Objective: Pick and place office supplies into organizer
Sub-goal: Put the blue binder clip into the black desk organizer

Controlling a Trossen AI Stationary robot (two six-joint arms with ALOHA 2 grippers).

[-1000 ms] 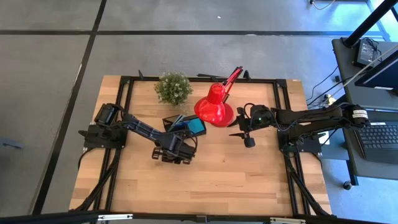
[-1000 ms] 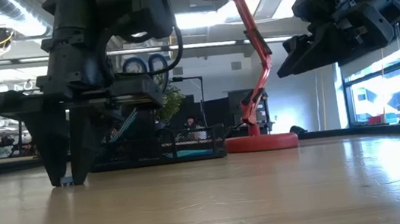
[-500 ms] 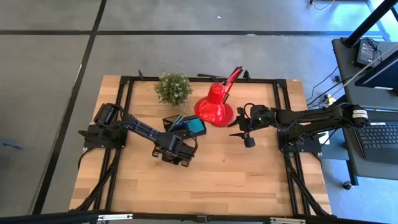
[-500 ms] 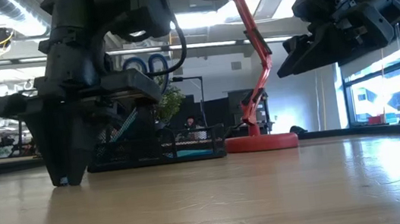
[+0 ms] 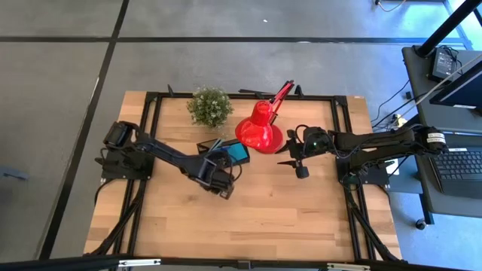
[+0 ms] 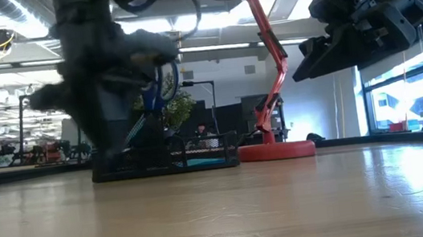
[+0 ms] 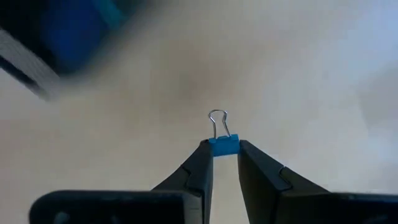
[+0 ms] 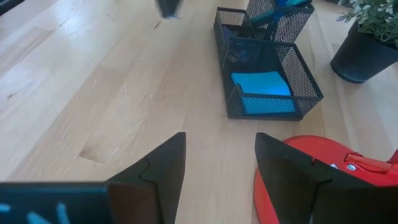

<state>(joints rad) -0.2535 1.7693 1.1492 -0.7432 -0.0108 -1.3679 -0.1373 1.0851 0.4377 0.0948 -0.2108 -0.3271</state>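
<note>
My left gripper (image 5: 224,190) is shut on a tiny blue binder clip (image 7: 224,144) with a silvery wire loop, just near-side of the black mesh organizer (image 5: 224,153). The left arm (image 6: 108,99) is blurred in the low view. The organizer (image 8: 266,81) stands on the wood; a square blue sticky-note pad (image 8: 261,83) lies in its tray and blue-handled scissors (image 8: 283,4) stand in its cup. My right gripper (image 5: 291,162) hangs open and empty above the table, right of the red lamp; its fingers frame the right wrist view (image 8: 221,158). My left gripper pinches the clip's blue body (image 7: 224,147) between its two fingertips, one on each side. The wire loop (image 7: 217,121) sticks out beyond the fingertips. The fingers point down at the table. The clip shows above the blurred wood, away from the organizer.
A red desk lamp (image 5: 258,129) stands right of the organizer and a small potted plant (image 5: 209,105) behind it. Black frame rails (image 5: 153,113) run along the table's sides. Bare wood (image 5: 256,226) lies toward the near edge.
My left gripper has risen off the table, where its fingertips stood, and swung toward the table's right, toward the organizer, with the clip between its fingers. My right arm has kept still.
</note>
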